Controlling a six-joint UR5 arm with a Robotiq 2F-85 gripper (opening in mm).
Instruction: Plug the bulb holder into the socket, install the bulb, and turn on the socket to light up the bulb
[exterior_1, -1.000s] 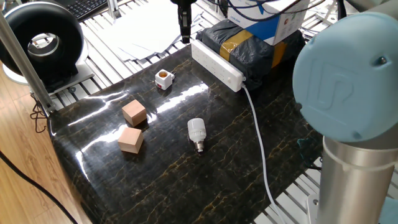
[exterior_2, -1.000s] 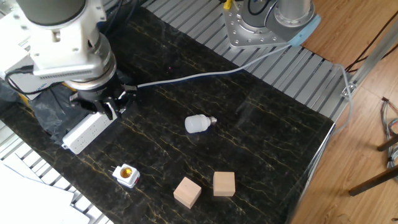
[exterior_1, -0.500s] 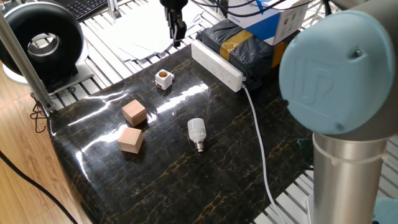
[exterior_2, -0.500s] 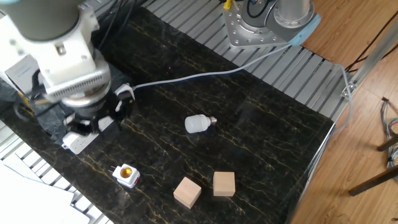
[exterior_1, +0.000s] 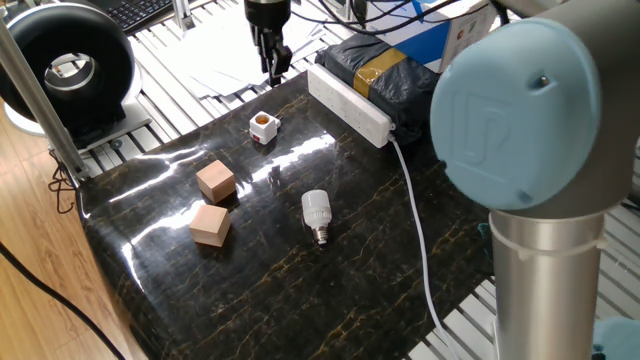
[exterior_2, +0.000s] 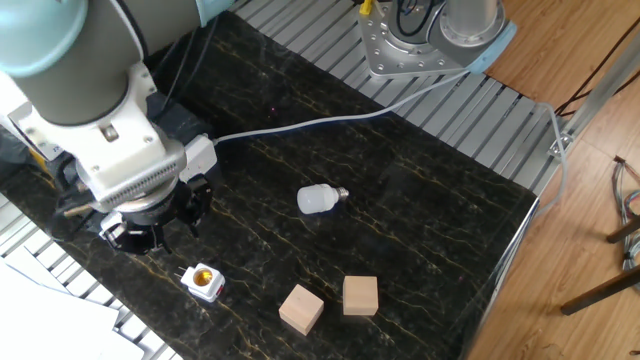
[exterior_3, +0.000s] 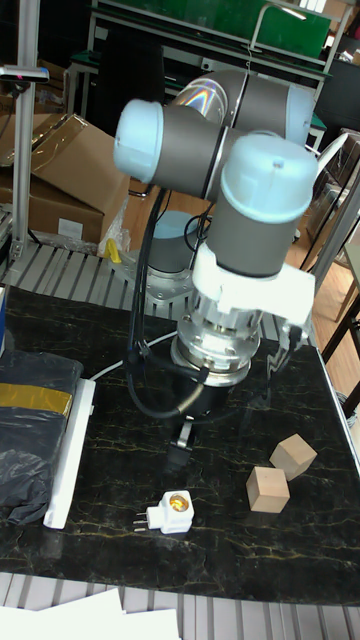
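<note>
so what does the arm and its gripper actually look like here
The arm is built of silver-grey tubes with light blue round joint caps; the cap nearest one fixed view bears an embossed logo. A white block and a ribbed metal ring sit at the wrist, with a black cable looping beside it. The gripper is dark, with two slim fingers.

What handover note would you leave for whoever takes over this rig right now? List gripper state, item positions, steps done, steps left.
Gripper: empty, above the table near the holder; open or shut is unclear.
Holder: loose on the table, unplugged.
Socket: at the table edge, nothing plugged in.
Bulb: lying on its side mid-table.
Done: nothing.
Left: plug in holder, fit bulb, switch on.
</note>
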